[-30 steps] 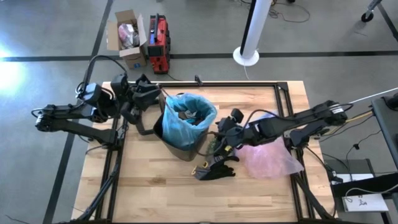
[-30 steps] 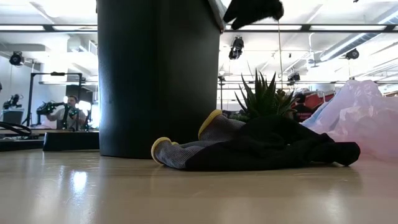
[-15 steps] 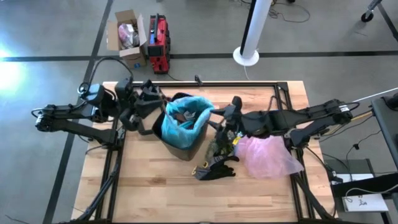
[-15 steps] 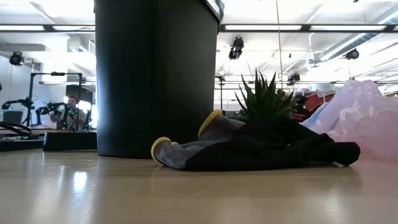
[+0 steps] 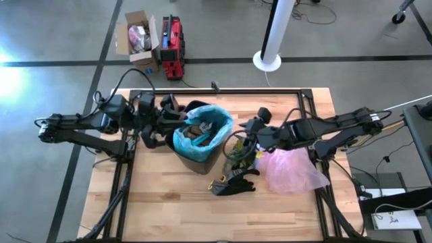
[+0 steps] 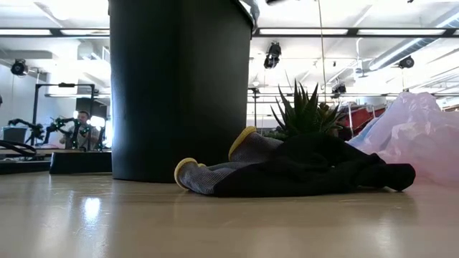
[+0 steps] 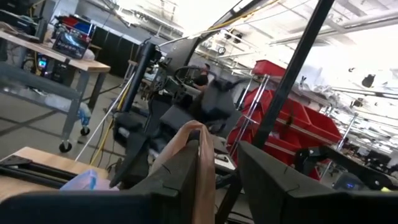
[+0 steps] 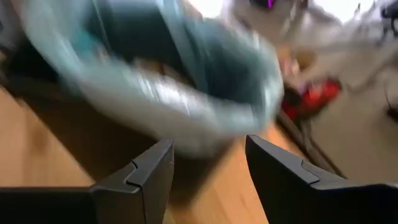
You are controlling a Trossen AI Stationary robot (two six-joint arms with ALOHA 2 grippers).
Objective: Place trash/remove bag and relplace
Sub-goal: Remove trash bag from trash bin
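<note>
A wooden counter (image 5: 283,202) framed by black rails is seen from above, with two dark robot arms reaching in from either side.

On the left, the left hand (image 5: 164,120) sits at the left rim of a black bin (image 5: 196,160) near the middle of the counter. In the left wrist view its two dark fingers (image 7: 180,180) are clenched on a thin brown strip of paper (image 7: 200,163) that stands upright between them.

The bin is lined with the bag (image 5: 183,140), a crinkly teal-blue liner whose edge is gathered and folded around the bin's mouth. Inside it lie brown crumpled pieces of trash (image 5: 200,129). From counter height the bin is a tall black cylinder (image 6: 179,86).

Just right of the bin stands a small green leafy plant (image 5: 240,154), its spiky leaves (image 6: 305,111) clear in the low view. In front of it, nearer the counter's front edge, lies a black glove with yellow trim (image 5: 233,182), flat on the wood (image 6: 287,168).

Further right, the right hand (image 5: 247,126) hangs above the counter between the bin and a pink translucent plastic bag (image 5: 293,169). Its fingers (image 8: 146,174) are spread apart and released, grasping nothing, and they point toward the blurred teal bag.

On the floor beyond the counter are an open cardboard box (image 5: 137,37), a red case (image 5: 173,38) and a white pole base (image 5: 267,61).
</note>
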